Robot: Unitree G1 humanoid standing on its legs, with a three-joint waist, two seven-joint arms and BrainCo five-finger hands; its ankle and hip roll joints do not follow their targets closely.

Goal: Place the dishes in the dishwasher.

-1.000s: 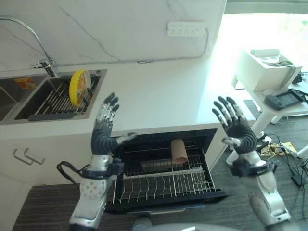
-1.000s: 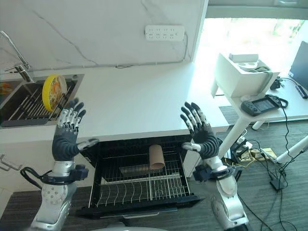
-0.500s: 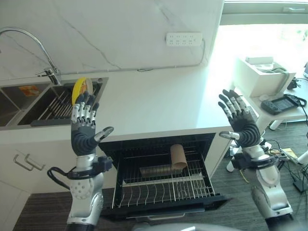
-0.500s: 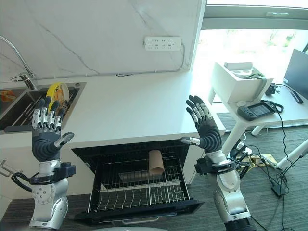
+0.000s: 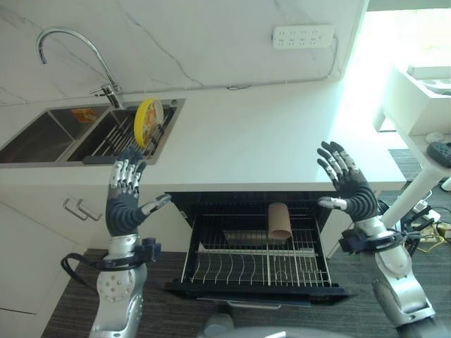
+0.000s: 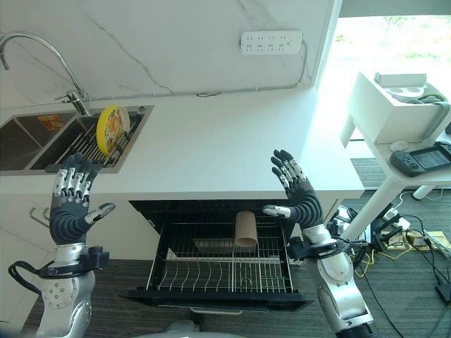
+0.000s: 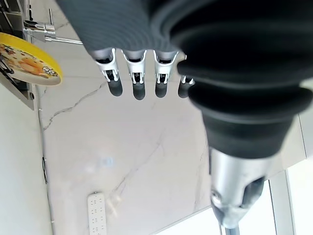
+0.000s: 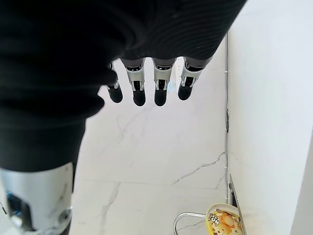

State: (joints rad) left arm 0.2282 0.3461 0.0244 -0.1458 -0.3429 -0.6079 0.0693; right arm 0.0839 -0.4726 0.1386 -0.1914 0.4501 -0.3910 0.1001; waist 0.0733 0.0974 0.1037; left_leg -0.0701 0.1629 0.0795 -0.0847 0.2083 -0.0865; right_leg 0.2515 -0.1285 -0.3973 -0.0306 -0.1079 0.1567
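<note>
A white countertop (image 5: 268, 141) is seen above an open dishwasher (image 5: 261, 278), whose wire rack (image 5: 257, 257) is pulled out and carries a brown cup (image 5: 280, 220) lying towards the back. At the robot's left a sink (image 5: 77, 134) is set into the counter, with a faucet (image 5: 70, 49) behind it. The yellow plate (image 5: 149, 121) is stood on edge in the sink's rack, well apart from both hands. The left hand (image 5: 125, 201) is raised in front of the counter edge with fingers spread and nothing held; the right hand (image 5: 347, 186) is likewise raised, released and empty. The plate is judged to be stiff, light, probably smooth and slippery, and breakable if dropped. It is best taken by its upper rim, pinched between thumb and fingers, and lifted straight out of the rack.
</note>
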